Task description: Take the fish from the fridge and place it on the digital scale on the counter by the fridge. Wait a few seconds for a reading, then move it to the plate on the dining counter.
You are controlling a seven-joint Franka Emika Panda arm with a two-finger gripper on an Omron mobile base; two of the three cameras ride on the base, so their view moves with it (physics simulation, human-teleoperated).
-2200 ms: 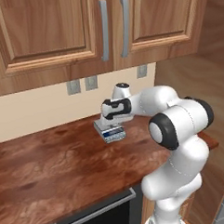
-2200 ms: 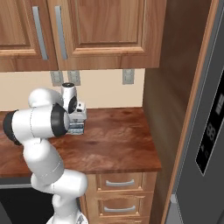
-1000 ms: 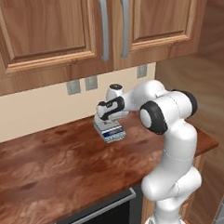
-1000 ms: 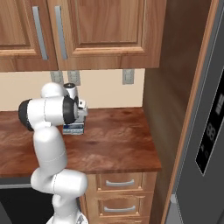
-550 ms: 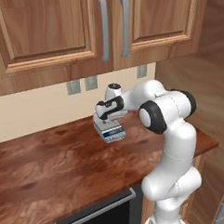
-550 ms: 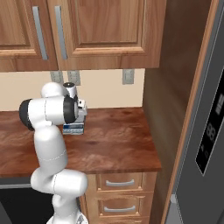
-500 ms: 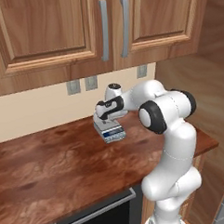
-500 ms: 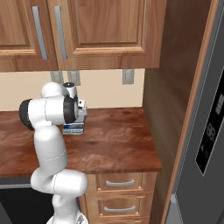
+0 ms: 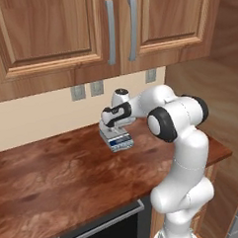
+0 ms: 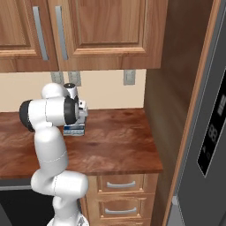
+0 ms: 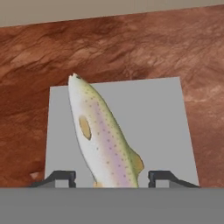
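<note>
So the fetching part looks done: the fish [image 11: 105, 140] is seen lying on the pale top of the digital scale [image 11: 153, 118] in the middle of the hand view, tail end down by the frame bottom. At the lower left and lower right of that view the gripper [image 11: 113, 178] fingertips [image 11: 59, 177] are seen spread apart, each clear of the fish, so nothing is being pinched.

In the left base view the scale sits on the worktop [image 9: 69, 178] at frame centre, right under the gripper. Over at the far right of the right base view, the fridge [image 10: 207, 132] is visible.

Still left, by the look of it: the wait for a reading, then the fish gets regrasped and carried to the plate on the dining counter.
</note>
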